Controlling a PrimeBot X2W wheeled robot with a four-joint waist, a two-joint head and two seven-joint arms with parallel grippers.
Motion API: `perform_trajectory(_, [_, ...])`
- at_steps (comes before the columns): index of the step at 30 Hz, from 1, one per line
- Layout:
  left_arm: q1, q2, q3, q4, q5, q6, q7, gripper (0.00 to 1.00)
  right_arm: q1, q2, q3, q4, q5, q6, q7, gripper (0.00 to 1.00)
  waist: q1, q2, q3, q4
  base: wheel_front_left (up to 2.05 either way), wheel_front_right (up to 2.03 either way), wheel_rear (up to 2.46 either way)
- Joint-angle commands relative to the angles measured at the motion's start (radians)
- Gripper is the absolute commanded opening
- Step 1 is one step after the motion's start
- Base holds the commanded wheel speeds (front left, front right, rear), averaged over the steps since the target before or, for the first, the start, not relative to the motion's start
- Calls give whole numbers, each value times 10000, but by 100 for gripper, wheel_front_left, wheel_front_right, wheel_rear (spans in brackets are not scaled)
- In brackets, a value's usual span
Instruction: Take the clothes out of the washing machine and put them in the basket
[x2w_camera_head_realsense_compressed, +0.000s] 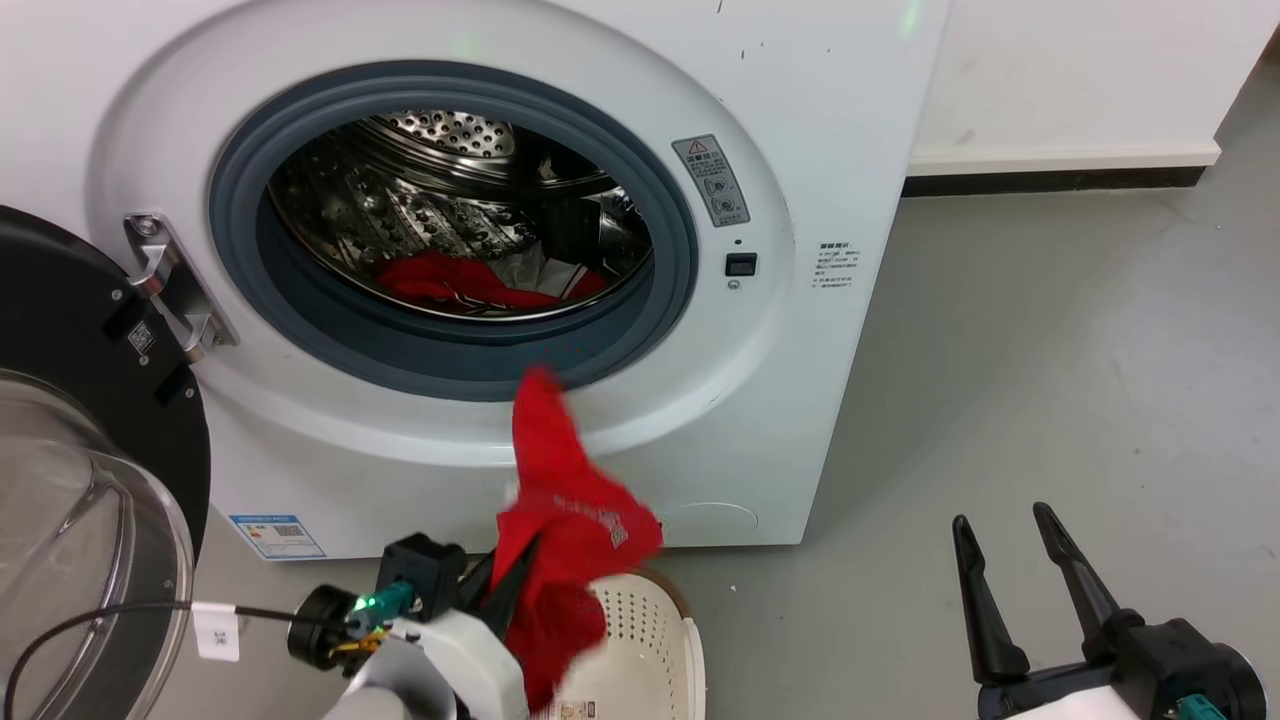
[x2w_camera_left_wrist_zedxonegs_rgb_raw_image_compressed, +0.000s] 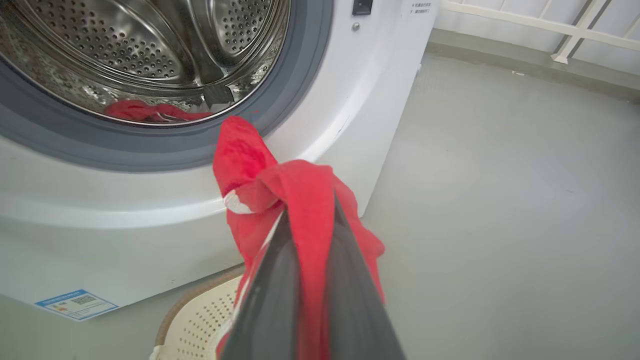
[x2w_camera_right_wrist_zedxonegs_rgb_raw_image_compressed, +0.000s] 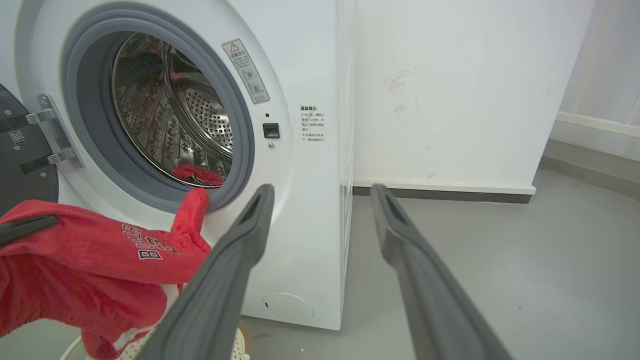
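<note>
While left fingers (x2w_camera_left_wrist_zedxonegs_rgb_raw_image_compressed: 350, 310) clamp jersey (x2w_camera_right_wrist_zedxonegs_rgb_raw_image_compressed: 90, 260), white lettering (x2w_camera_right_wrist_zedxonegs_rgb_raw_image_compressed: 146, 244) unclear

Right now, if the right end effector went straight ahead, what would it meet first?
Probably the washing machine's right front corner; the right end effector is open and empty, depth unclear.

red clothes (x2w_camera_head_realsense_compressed: 570, 540), white washing machine (x2w_camera_head_realsense_compressed: 800, 400), cream perforated basket (x2w_camera_head_realsense_compressed: 640, 620).
</note>
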Motion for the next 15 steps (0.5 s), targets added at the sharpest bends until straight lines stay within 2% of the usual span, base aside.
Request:
perform_trajectory(1, [183,120,14,-118,36,83,15,0,62,20,34,-22,31,-7,-21,100,2,0,21,-13,0,0,0])
perform_trajectory(7, [654,85,-50,-320,-156,230,87,0,-135,20,41,-42,-38,-7,-21,100,2,0,317,-88,0,0,0])
perform_trajectory(15, [448,-103,-87,258,-226,211,-107,0,-550,20,28,-115,-130,-7,-21,100,2,0,1139,-380,0,0,0])
